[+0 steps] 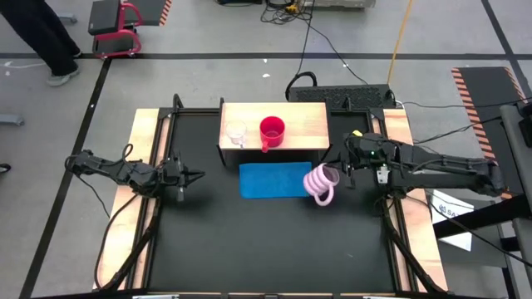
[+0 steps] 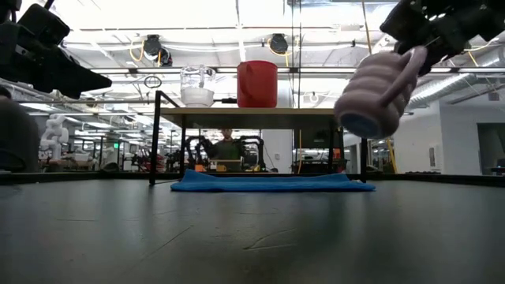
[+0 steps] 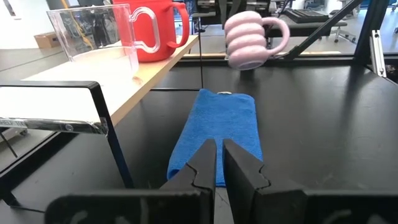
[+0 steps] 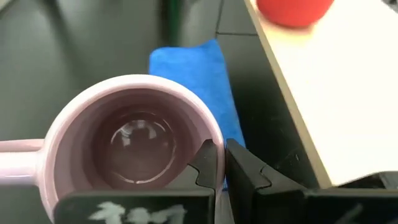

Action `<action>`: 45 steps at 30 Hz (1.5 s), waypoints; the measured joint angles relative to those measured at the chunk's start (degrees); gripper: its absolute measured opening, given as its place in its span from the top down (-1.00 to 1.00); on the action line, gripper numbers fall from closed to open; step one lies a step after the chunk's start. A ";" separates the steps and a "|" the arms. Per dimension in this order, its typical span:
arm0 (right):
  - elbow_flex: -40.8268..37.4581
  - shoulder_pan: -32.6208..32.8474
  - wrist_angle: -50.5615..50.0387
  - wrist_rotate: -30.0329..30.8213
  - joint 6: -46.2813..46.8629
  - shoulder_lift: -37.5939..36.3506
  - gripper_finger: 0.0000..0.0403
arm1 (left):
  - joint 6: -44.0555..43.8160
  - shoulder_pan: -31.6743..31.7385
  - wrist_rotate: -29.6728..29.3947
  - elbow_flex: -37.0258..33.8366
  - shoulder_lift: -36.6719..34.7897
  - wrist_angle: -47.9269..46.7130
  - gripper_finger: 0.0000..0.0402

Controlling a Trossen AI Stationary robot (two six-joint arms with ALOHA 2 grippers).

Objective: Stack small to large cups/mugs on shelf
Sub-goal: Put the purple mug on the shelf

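2 cups on shelf (image 1: 303,120): glass cup (image 1: 236,131), red mug (image 1: 272,129). r fingers (image 4: 205,163) pinch lilac mug (image 1: 321,183) rim; l fingers (image 3: 202,165) narrow.

We're looking at a black table (image 1: 274,241) carrying a wooden shelf (image 1: 303,124) and a blue mat (image 1: 270,181) lying flat just in front of it. The glass cup (image 1: 236,131) and red mug (image 1: 272,130) are sitting side by side on the shelf.
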 joint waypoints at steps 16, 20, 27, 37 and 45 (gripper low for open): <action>17.75 -4.58 -7.12 -4.94 -3.60 9.41 0.98 | -0.04 0.00 0.07 0.00 0.22 -0.25 0.85; 25.82 -6.36 -12.06 -4.63 -5.34 14.92 0.98 | 0.02 -0.02 0.07 0.00 0.22 -0.26 0.85; 36.99 -11.03 -19.59 -4.03 -7.90 24.17 0.98 | 0.45 -0.01 0.90 0.00 0.22 -0.28 0.85; 51.56 -14.29 -30.86 -3.65 -11.37 35.29 0.98 | 1.05 -0.01 1.53 0.00 0.22 -0.32 0.85; 56.84 -15.02 -33.97 -3.51 -14.88 41.07 0.98 | 1.12 0.00 1.53 0.00 0.22 -0.36 0.85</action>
